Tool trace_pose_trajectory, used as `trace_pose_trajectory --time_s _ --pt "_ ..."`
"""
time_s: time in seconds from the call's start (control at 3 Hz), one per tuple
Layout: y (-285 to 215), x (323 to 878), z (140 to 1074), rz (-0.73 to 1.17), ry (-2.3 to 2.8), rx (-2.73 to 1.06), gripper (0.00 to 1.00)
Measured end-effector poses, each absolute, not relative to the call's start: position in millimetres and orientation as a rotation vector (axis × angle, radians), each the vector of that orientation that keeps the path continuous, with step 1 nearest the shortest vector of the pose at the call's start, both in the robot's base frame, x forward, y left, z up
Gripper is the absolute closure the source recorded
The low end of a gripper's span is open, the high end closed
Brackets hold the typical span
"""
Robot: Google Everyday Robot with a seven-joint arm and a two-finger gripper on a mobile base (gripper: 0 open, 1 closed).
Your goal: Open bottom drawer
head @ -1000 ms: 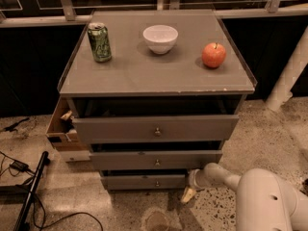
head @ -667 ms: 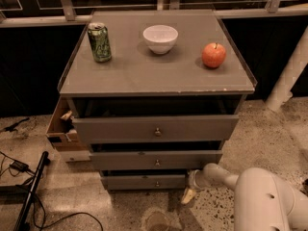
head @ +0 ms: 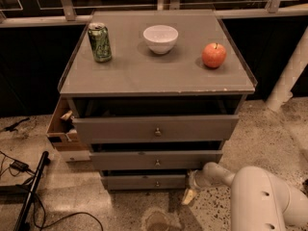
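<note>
In the camera view, a grey three-drawer cabinet (head: pixel 144 76) filled the middle of the frame, its flat top carrying a green drink can (head: pixel 99 42) at upper left, a white bowl (head: pixel 160 38) near the top centre and a red apple (head: pixel 213 55) to the right, all three well apart. The top drawer (head: pixel 115 129) was the widest front, the middle drawer (head: pixel 120 160) sat below it, and the bottom drawer (head: pixel 134 182), the narrowest of the three, lay at lower centre just above the floor. Each front had a small round metal knob at its centre and a dark gap above it. The bottom drawer's knob (head: pixel 157 183) was bare, with nothing touching it. The gripper (head: pixel 189 192) sat low, right of centre, just beside the right end of the bottom drawer's front and close to the speckled floor (head: pixel 250 138). Whether it was wide or narrow could not be told. The white robot arm (head: pixel 260 196) ran from it into the lower right corner. On the cabinet's left side an open cardboard box stood on the floor with small items inside. Black cables (head: pixel 19 166) and a dark pole (head: pixel 31 191) lay on the floor at lower left, and a white pipe (head: pixel 288 76) slanted along the right edge.
</note>
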State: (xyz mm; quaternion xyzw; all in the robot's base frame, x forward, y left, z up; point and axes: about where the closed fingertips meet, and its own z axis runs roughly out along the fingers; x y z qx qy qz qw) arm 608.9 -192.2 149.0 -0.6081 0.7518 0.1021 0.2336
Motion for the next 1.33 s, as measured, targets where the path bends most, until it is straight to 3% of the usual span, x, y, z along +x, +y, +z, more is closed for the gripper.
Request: trace_pose_trajectory --time_s 1.0,1.33 --pt "-201 589 155 0.355 2.103 -1.67 0.0" --pt "-219 558 168 0.449 2.148 -1.642 0.0"
